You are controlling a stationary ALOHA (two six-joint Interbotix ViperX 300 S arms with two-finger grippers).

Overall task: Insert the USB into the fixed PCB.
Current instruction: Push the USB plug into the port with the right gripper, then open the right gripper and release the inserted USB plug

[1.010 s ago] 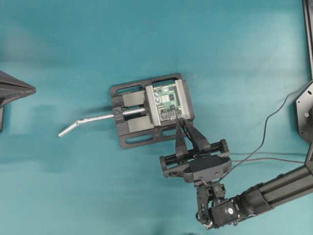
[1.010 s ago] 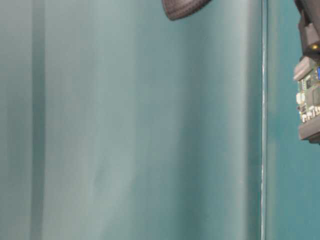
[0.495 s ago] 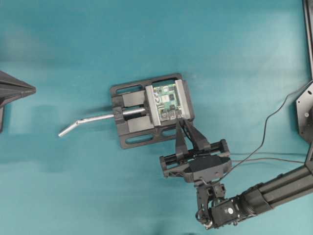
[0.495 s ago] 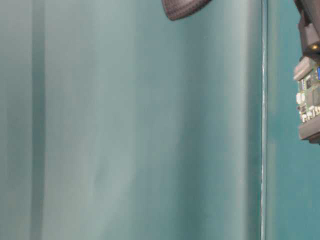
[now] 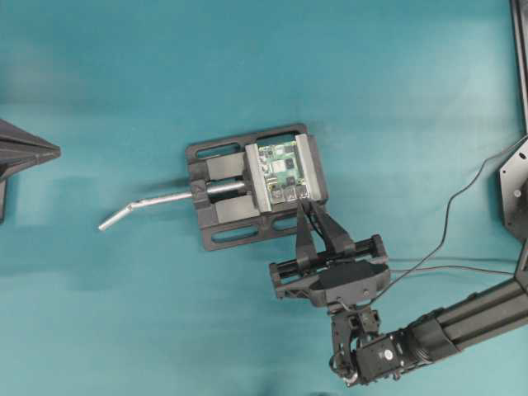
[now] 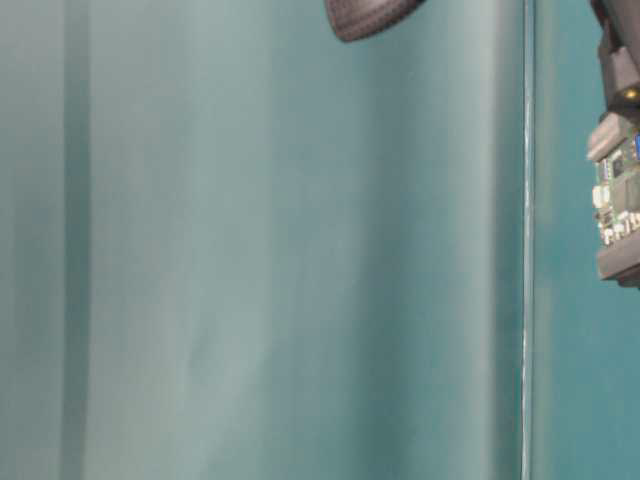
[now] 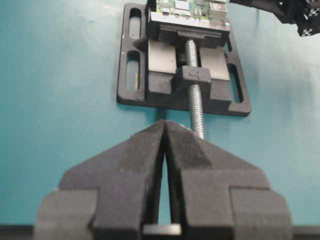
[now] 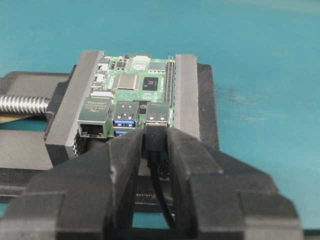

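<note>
The USB, a dark plug ending a thin black cable, sits between the fingers of the right gripper, its front end at the mouth of a silver port on the near edge of the fixed PCB. How deep the plug sits in that port cannot be told. The right gripper is narrow, its two black fingers pressed against the plug's sides. The green board is clamped upright-faced between the grey jaws of a black vise, which stands near the middle of the tabletop; the vise's silver handle points toward the tabletop's left edge in the overhead view.

The right arm reaches in from the lower right corner, wrist bent so that the right gripper lies nearly level and points at the board's lower edge. The left gripper hangs at the far left edge, well apart from the vise, aimed along the vise screw, its fingers meeting at the tips.

Compared with the frames from a second ago, both arms, the vise, the board and the plug occupy the same places; no displacement is visible.
</note>
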